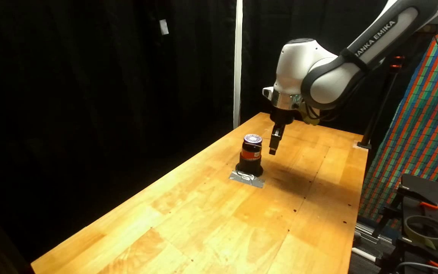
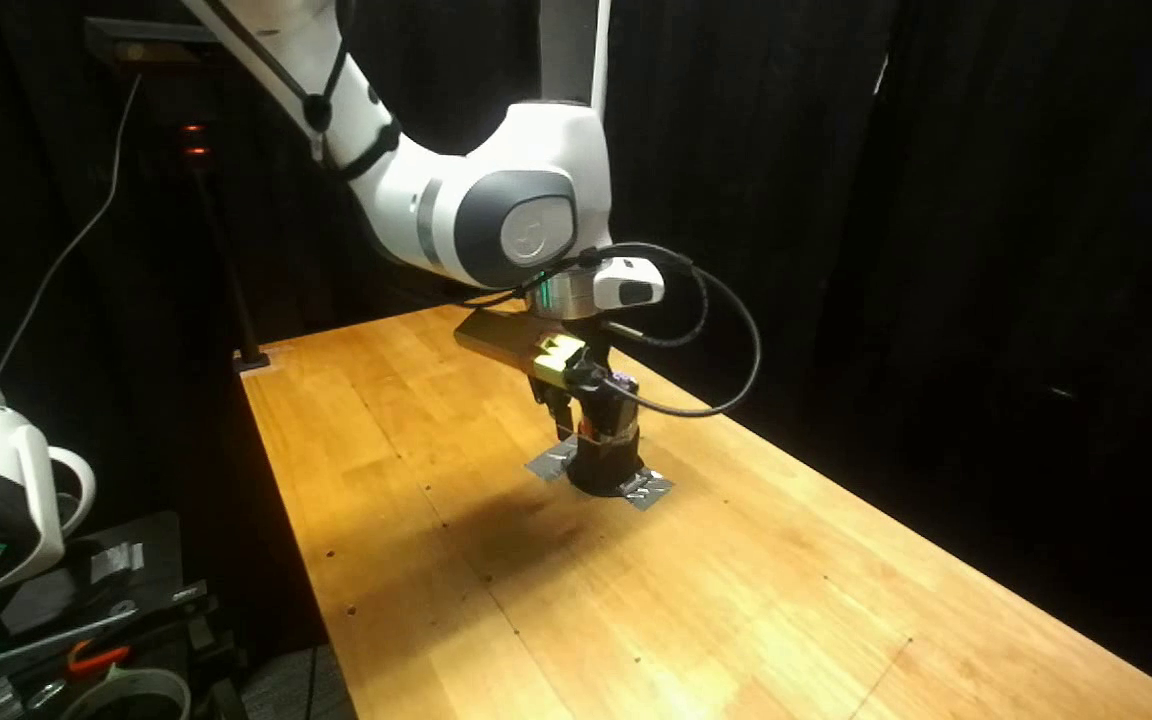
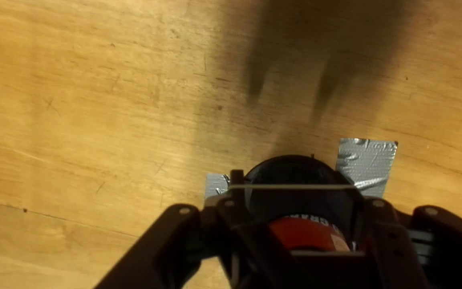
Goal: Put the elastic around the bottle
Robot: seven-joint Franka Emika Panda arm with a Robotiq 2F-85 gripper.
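Observation:
The bottle (image 1: pixel 252 153) stands upright in a black holder (image 1: pixel 250 166) on the wooden table. It is dark with an orange-red band and a pale patterned top. In the wrist view its band (image 3: pixel 307 233) shows between my fingers. My gripper (image 3: pixel 293 180) is open, fingers apart, with the thin pale elastic (image 3: pixel 295 187) stretched between them. One strand crosses before the holder, another crosses lower over the bottle's dark part. In an exterior view my gripper (image 1: pixel 273 150) is close beside the bottle, fingertips around band height. In an exterior view my gripper (image 2: pixel 586 420) partly hides the bottle. I cannot tell whether the elastic encircles it.
Silver tape (image 1: pixel 247 179) fixes the holder to the table (image 1: pixel 219 220); more tape (image 3: pixel 367 164) shows in the wrist view. A cable (image 2: pixel 758 350) loops out from the wrist. A side cart with tools and a tape roll (image 1: pixel 427 230) stands beside the table. Dark curtains hang behind.

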